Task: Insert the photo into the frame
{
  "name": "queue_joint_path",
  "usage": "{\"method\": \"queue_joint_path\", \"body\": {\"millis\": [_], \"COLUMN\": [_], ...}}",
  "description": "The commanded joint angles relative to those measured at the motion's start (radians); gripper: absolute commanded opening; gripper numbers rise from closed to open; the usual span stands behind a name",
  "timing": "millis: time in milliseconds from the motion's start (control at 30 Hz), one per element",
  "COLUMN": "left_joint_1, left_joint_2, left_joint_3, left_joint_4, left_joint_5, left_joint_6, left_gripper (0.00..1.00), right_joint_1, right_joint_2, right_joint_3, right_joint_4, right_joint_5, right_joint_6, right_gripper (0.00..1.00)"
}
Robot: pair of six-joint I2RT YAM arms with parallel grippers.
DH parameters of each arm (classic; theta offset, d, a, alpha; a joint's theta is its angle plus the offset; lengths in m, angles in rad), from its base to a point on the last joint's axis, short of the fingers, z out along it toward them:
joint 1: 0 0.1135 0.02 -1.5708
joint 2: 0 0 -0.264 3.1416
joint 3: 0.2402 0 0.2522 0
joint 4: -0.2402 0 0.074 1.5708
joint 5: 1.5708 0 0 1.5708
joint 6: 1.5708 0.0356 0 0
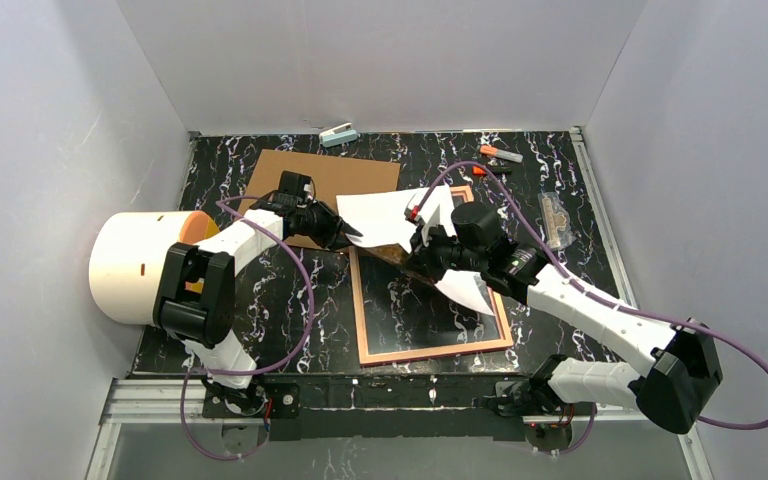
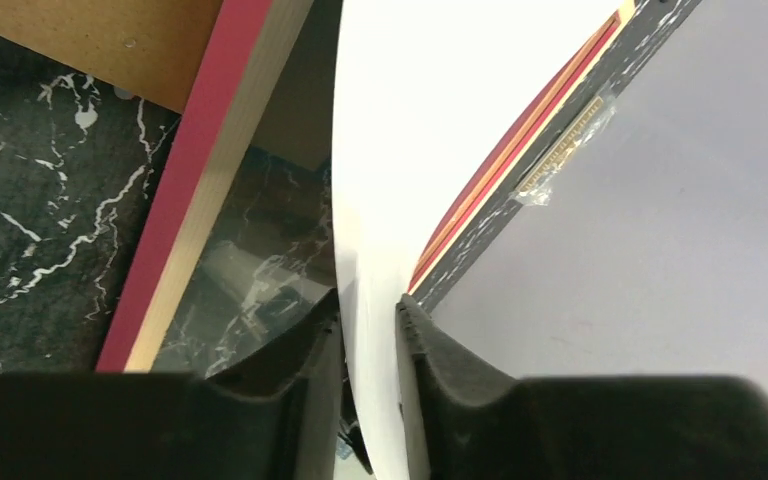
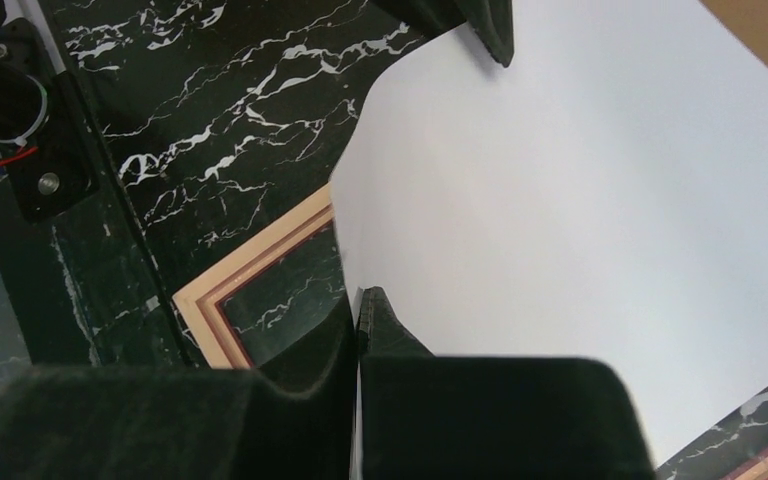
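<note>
**Right arm holds print above frame on marbled counter**

The photo (image 1: 390, 215) hangs between both arms, plain white back upward. It sits over the far left corner of the frame (image 1: 440, 351), bowed rather than flat. A strip of its tan printed side curls into sight along its near edge, and part of the sheet droops beneath the right arm.

The left end effector (image 1: 345, 232) has its jaws drawn in around the photo's left edge. In the wrist view a finger (image 2: 430, 350) stands on each side of the sheet, not yet closed on it. The right end effector (image 1: 416, 250) is clamped tight on the photo's near edge, its fingers pressed together with only the sheet between them.

The frame lies flat with its pale wood-coloured back up, in the middle of the black, white-veined counter (image 1: 260, 300) and reaching almost to the near edge. The counter shows through its opening.

A brown cardboard sheet (image 1: 330, 175) rests toward the far left corner, partly under the left arm. Two pens (image 1: 500, 155) lie near the far edge on the right, and a small clear packet (image 1: 556, 220) sits close to the right edge. A cream cylinder (image 1: 135, 265) lies at the left edge.
</note>
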Motion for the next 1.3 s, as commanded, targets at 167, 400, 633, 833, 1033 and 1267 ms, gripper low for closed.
{"method": "queue_joint_path", "body": {"millis": [167, 400, 633, 833, 1033, 1267], "left_joint_1": [-0.006, -0.006, -0.005, -0.018, -0.071, -0.090], "left_joint_2": [0.004, 0.016, 0.018, -0.016, -0.051, -0.093], "left_joint_3": [-0.014, 0.021, 0.022, -0.004, -0.080, -0.174], "left_joint_4": [0.044, 0.048, 0.051, 0.078, 0.170, 0.310], "left_joint_5": [0.010, -0.027, -0.008, 0.027, 0.026, -0.050], "left_joint_6": [0.026, 0.160, 0.293, 0.310, 0.227, 0.082], "left_gripper": [0.00, 0.00, 0.00, 0.00, 0.00, 0.00], "right_joint_1": [0.004, 0.004, -0.003, -0.071, -0.251, -0.428], "right_joint_2": [0.021, -0.071, -0.139, -0.122, -0.019, -0.070], "right_joint_3": [0.039, 0.079, 0.151, 0.122, 0.150, 0.050], "right_joint_4": [-0.112, -0.183, -0.180, -0.130, -0.251, -0.296], "right_joint_5": [-0.053, -0.102, -0.003, 0.367, 0.371, 0.432], "right_joint_6": [-0.003, 0.066, 0.158, 0.372, 0.546, 0.710], "right_gripper": [0.41, 0.81, 0.86, 0.95, 0.89, 0.88]}}
